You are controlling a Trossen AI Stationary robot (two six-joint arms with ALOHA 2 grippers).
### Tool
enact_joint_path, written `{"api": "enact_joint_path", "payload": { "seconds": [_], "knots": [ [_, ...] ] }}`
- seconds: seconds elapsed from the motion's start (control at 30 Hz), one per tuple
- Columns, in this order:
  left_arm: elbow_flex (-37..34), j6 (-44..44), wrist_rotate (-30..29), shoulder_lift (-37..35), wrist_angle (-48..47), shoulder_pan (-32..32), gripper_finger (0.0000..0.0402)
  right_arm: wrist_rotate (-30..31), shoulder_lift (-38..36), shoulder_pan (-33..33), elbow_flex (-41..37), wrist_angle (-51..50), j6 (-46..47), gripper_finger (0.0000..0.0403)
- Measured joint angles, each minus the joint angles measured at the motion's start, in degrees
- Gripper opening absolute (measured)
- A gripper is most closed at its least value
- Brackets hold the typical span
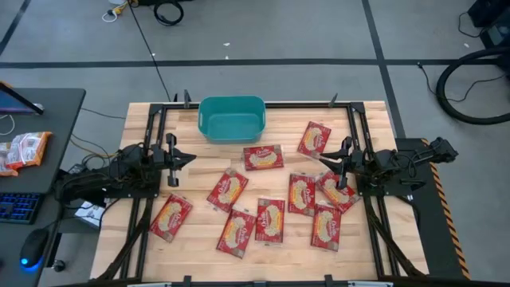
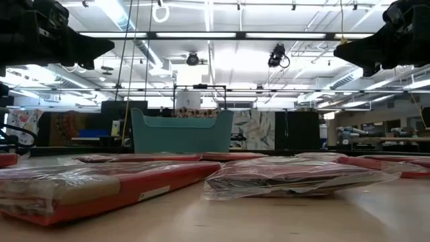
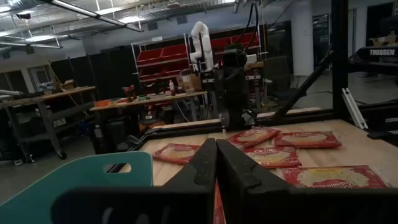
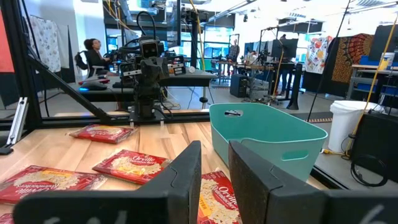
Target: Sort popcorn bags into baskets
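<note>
Several flat red popcorn bags lie flat on the wooden table, among them one [image 1: 263, 157] just in front of the basket, one [image 1: 314, 138] to its right and one [image 1: 170, 217] near the left arm. The teal basket [image 1: 231, 118] stands at the table's far middle and looks empty; it also shows in the low view [image 2: 181, 131]. My left gripper [image 1: 190, 158] hovers shut above bare wood at the left, its fingertips together [image 3: 216, 152]. My right gripper [image 1: 325, 160] hovers at the right above the bags, its fingers a narrow gap apart [image 4: 214, 155]. Neither touches anything.
Black frame rails [image 1: 151, 135] run along the table's left, right and far sides. A side desk at the left holds orange-white packets [image 1: 24, 150], a keyboard and a mouse [image 1: 30, 257]. Bare wood lies between the left gripper and the bags. People sit far behind [image 4: 93, 53].
</note>
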Motion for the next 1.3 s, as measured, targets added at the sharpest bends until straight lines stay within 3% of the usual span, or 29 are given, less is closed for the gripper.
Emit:
{"api": "enact_joint_path", "payload": {
  "seconds": [1.0,1.17,1.3],
  "knots": [
    [0.0,-0.1,0.0,0.0,1.2,0.0,0.0013,0.0,0.0,0.0,0.0,0.0,0.0,0.0087],
    [0.0,-18.2,0.0,0.0,5.9,0.0,0.0013,0.0,0.0,0.0,0.0,2.2,-0.1,0.0087],
    [0.0,-21.8,-0.1,0.0,6.3,0.0,0.0013,0.0,0.0,0.0,0.0,7.1,0.0,0.0087]
  ]
}}
